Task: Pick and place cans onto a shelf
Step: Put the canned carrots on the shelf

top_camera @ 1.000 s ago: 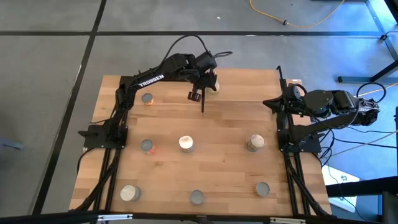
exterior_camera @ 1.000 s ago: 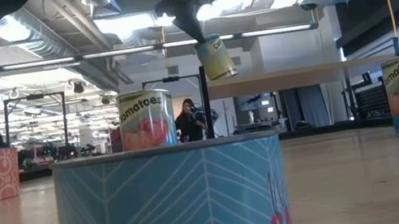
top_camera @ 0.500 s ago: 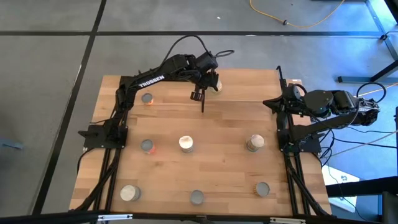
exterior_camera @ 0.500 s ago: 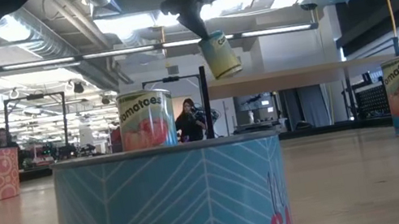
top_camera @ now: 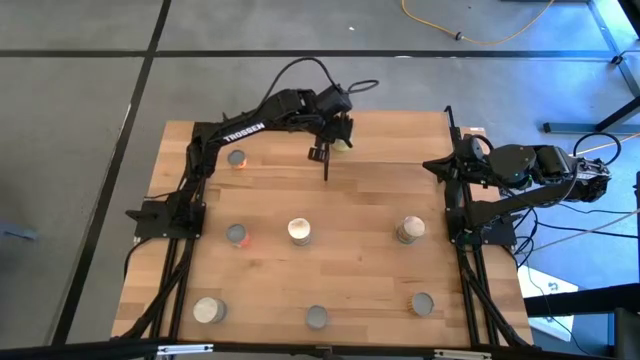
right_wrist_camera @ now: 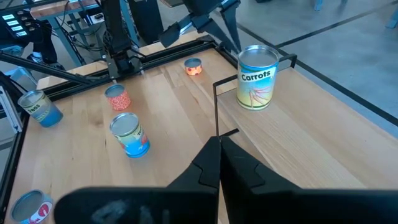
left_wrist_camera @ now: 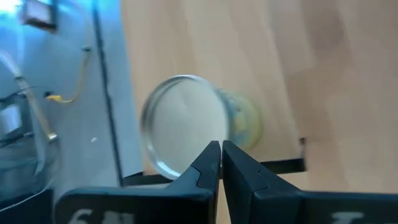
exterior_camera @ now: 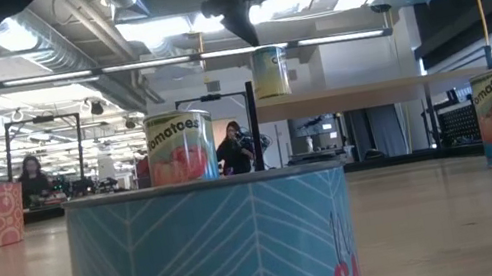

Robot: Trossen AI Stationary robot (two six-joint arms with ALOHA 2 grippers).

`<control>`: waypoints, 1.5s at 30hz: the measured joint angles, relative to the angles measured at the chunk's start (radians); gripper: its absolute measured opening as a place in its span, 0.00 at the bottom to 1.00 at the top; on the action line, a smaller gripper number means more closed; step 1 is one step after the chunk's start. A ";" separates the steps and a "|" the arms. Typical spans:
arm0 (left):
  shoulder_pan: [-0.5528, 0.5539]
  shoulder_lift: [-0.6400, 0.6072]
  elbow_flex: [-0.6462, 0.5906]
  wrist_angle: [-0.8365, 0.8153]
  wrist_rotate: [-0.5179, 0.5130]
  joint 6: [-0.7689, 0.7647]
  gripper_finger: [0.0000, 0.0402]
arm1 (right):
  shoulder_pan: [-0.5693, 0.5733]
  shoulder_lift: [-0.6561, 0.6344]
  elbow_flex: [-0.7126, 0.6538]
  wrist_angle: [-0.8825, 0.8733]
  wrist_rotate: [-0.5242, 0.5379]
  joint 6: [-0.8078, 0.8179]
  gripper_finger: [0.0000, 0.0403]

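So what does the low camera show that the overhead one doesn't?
Only the low view shows can labels, such as the tomatoes can, and a person in the room behind. Only the high view shows the right arm waiting at the table's right edge and seven cans spread over the tabletop. Both show the left gripper just above the yellow-green can, which stands upright on the shelf.
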 joint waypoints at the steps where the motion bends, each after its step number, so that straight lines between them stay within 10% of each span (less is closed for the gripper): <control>1: -0.006 0.000 0.000 0.008 -0.030 0.004 0.02 | 0.000 0.000 0.000 0.000 0.001 0.000 0.02; 29: -0.036 -0.271 0.009 -0.070 -0.102 -0.467 0.00 | -0.157 0.214 0.045 0.312 0.009 -0.160 0.01; 45: -0.041 -0.428 0.009 -0.173 -0.151 -0.600 0.00 | -0.419 0.650 0.249 0.190 -0.491 -0.271 0.01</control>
